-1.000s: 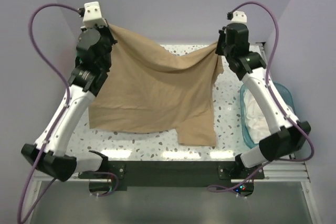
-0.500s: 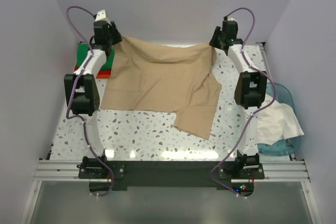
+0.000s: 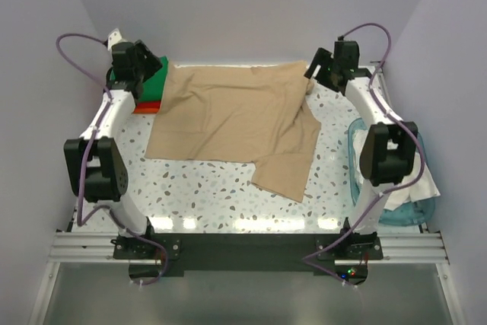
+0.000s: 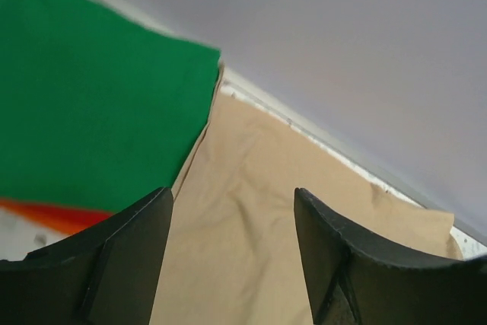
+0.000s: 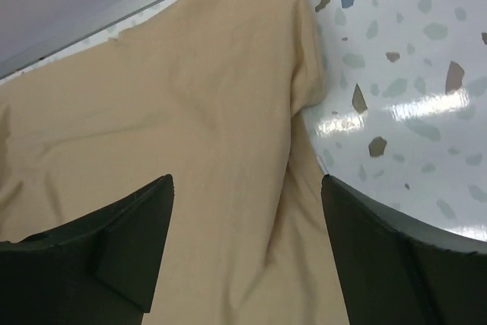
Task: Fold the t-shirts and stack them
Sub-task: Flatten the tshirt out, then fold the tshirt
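The tan-beige t-shirt (image 3: 236,116) lies spread on the speckled table, its top edge along the back wall, one sleeve trailing toward the front (image 3: 285,173). My left gripper (image 3: 152,74) hovers over its back left corner, open and holding nothing; the left wrist view shows tan cloth (image 4: 251,211) between the spread fingers (image 4: 122,256). My right gripper (image 3: 313,75) hangs open over the back right corner, above the tan cloth (image 5: 213,150). A folded bright green t-shirt (image 3: 156,74) lies on a red-orange one (image 3: 148,106) at the back left. A whitish t-shirt (image 3: 426,184) sits in the tub.
A translucent blue plastic tub (image 3: 358,188) stands at the right edge of the table, partly behind the right arm. The back wall runs close behind the shirt's top edge. The green and red-orange stack (image 4: 84,112) touches the tan shirt's left edge.
Both grippers opened and let go of the tan shirt's top corners. The shirt, hanging stretched between them a second ago, now lies flat on the table. Both arms drew back slightly.
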`<state>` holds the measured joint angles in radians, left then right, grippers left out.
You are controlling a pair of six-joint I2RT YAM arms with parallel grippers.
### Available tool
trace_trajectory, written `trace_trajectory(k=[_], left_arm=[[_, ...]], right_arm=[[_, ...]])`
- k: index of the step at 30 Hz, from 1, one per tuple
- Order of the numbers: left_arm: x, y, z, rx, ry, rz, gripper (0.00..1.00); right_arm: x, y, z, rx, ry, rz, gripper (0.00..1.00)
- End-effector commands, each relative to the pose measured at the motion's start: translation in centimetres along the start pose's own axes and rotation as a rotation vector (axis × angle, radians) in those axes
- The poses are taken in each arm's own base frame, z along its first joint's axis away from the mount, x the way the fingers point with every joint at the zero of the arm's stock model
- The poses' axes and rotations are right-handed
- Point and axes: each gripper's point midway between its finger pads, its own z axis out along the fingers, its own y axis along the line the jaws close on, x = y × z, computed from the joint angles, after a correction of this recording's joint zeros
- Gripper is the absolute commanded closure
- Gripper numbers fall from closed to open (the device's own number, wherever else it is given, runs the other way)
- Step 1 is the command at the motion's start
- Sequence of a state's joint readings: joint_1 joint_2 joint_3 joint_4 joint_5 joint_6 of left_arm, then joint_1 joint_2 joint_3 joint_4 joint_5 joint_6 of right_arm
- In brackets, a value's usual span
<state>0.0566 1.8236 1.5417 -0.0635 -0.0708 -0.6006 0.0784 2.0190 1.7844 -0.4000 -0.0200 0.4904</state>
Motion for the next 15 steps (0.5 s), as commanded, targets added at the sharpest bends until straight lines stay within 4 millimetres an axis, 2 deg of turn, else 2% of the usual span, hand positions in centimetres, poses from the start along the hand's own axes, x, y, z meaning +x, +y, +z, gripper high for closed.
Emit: trace_trajectory(k=[1,2,3,4,5,6,7,8,9,10,11,12,13,15], left_arm=[[1.2,2.5,-5.2,-0.109,-0.012,-0.154,0.31],[4.1,4.5,-6.1,-0.158,0.036,-0.176,0.32],[5.1,5.1,-7.0,-0.174,0.05,-0.184,0.35],[4.8,5.5,-8.7,-0.185,0.029,-0.196,0.35],[7.3,7.3,-9.7,-0.235,0.068,-0.21,0.35],[8.4,8.4,-10.7,-0.272,0.088,-0.214,0.35],[8.1,8.6,-12.1,-0.275,0.063,-0.222,0.35],[10.3,10.2,-13.0,-0.317,0.093,-0.219,0.36],[11.1,11.1,-13.9,-0.343,0.1,-0.217,0.36],[11.1,11.6,-14.8,-0.352,0.082,-0.217,0.36],[12.8,12.8,-15.5,-0.379,0.107,-0.212,0.36],[13.4,13.3,-16.0,-0.389,0.114,-0.209,0.36],[14.2,14.0,-16.6,-0.404,0.121,-0.208,0.36],[15.1,14.7,-17.2,-0.42,0.132,-0.206,0.36]], right_arm=[[3.8,-1.6,-4.2,0.023,0.041,0.046,0.2],[3.5,-1.4,-6.6,0.009,0.008,0.046,0.23],[4.5,-2.2,-7.1,0.022,0.015,0.048,0.24],[7.6,-3.8,-7.4,0.05,0.065,0.056,0.25],[7.8,-3.9,-8.9,0.042,0.046,0.055,0.26],[8.8,-4.3,-9.4,0.046,0.054,0.058,0.26],[11.2,-5.7,-9.6,0.07,0.094,0.057,0.27],[12.1,-6.1,-9.9,0.075,0.104,0.056,0.28],[12.2,-6.1,-10.7,0.065,0.089,0.053,0.29],[14.4,-7.4,-10.9,0.088,0.127,0.054,0.29],[15.1,-7.8,-11.1,0.091,0.13,0.055,0.3],[15.2,-7.7,-11.4,0.081,0.114,0.056,0.31],[16.7,-8.5,-11.4,0.09,0.138,0.061,0.32],[17.9,-9.0,-11.3,0.091,0.155,0.066,0.32]])
